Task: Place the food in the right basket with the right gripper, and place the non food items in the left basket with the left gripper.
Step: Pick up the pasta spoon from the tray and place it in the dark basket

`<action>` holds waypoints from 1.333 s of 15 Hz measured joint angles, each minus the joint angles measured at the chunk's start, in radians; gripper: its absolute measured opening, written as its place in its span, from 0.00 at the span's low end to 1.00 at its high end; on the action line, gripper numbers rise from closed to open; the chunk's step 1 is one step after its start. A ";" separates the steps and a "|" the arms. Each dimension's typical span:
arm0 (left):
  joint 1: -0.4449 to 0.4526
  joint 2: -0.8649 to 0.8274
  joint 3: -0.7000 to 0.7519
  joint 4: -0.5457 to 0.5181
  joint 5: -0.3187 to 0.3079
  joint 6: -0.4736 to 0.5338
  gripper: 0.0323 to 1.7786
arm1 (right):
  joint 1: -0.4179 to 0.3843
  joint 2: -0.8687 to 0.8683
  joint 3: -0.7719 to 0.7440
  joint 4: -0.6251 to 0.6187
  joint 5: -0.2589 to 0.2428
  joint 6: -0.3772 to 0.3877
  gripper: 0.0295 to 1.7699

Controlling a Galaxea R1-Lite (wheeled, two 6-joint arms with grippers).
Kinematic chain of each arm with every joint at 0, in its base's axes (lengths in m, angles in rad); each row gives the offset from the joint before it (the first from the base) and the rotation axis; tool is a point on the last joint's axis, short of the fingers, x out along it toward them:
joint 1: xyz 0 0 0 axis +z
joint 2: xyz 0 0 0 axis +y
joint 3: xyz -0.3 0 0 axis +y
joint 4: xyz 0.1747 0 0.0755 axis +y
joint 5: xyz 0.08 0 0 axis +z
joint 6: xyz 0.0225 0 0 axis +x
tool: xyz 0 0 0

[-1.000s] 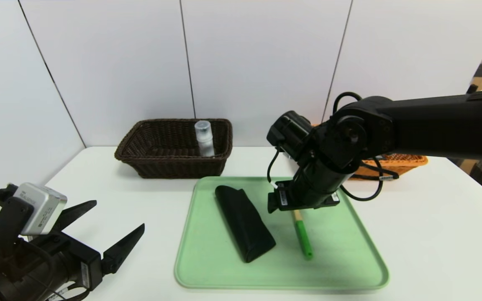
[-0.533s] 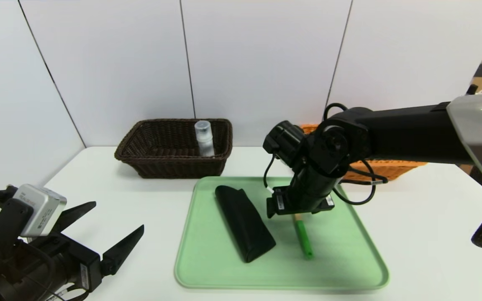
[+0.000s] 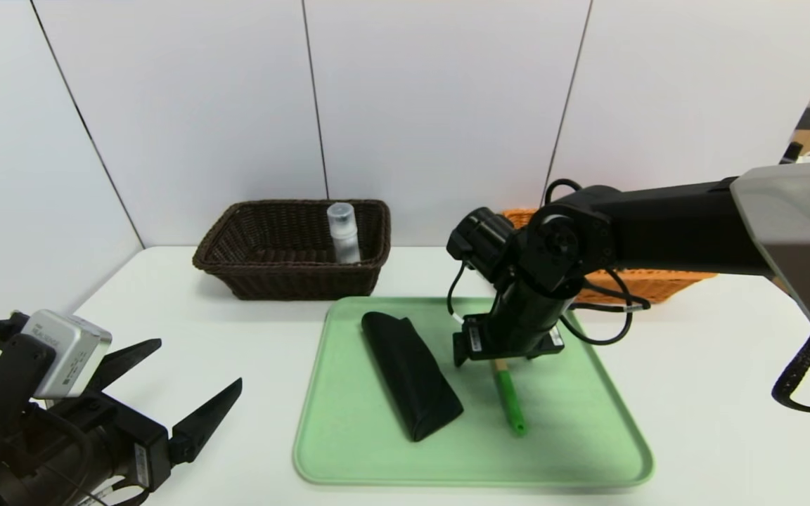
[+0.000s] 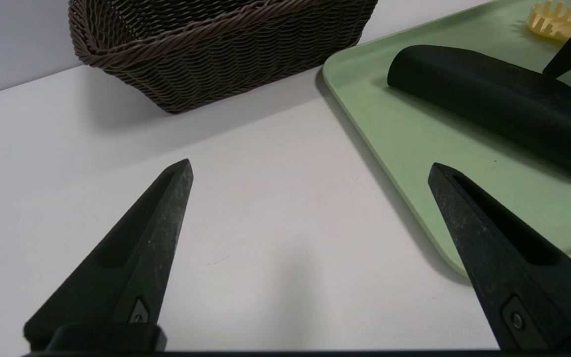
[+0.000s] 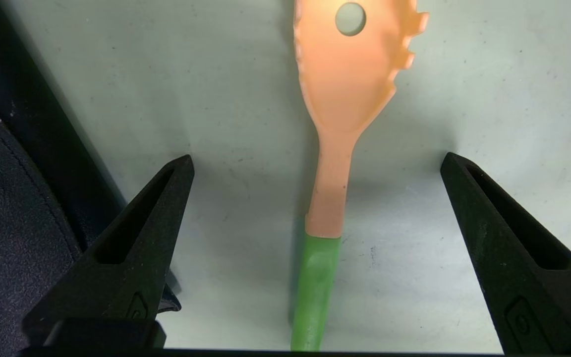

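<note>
1. The right tool (image 5: 315, 163) has sunk slightly since a second ago; it hangs spread wide astride the slotted spoon (image 5: 337, 148) on the green tray (image 3: 588, 450)
2. The left tool (image 4: 310, 168) stays released near the white bench (image 3: 728, 379) front-left corner; the bottle (image 3: 343, 232) stands in the left basket (image 3: 236, 246) at the back edge

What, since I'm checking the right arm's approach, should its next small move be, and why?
Probably closing the open right gripper where it is. Its fingers straddle the neck of the yellow slotted spoon with the green handle, which lies flat on the pale green plastic tray, and they seem to be down beside it, low enough to close. The open left gripper is parked at the near left.
</note>
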 joint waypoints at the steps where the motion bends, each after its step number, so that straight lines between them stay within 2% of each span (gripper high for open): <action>1: 0.000 0.000 0.000 0.000 0.000 0.000 0.95 | 0.000 0.001 0.000 0.000 -0.001 0.000 0.96; 6: 0.000 -0.003 -0.001 0.000 0.000 0.000 0.95 | -0.001 0.005 0.001 0.001 -0.001 -0.003 0.96; 9: 0.000 -0.004 -0.001 0.000 0.000 0.000 0.95 | 0.001 0.005 0.003 0.000 -0.002 -0.005 0.67; 13: 0.000 -0.004 -0.001 0.000 0.000 0.000 0.95 | 0.001 0.003 0.004 0.004 -0.005 -0.007 0.42; 14: 0.000 -0.004 -0.001 0.000 0.000 0.000 0.95 | 0.001 0.003 0.004 0.005 -0.008 -0.008 0.25; 15: 0.000 -0.004 -0.001 0.000 0.000 0.000 0.95 | 0.001 0.003 0.005 0.006 -0.008 -0.008 0.02; 20: 0.000 -0.004 -0.001 0.000 0.000 0.005 0.95 | 0.001 0.000 0.008 0.006 -0.011 -0.002 0.02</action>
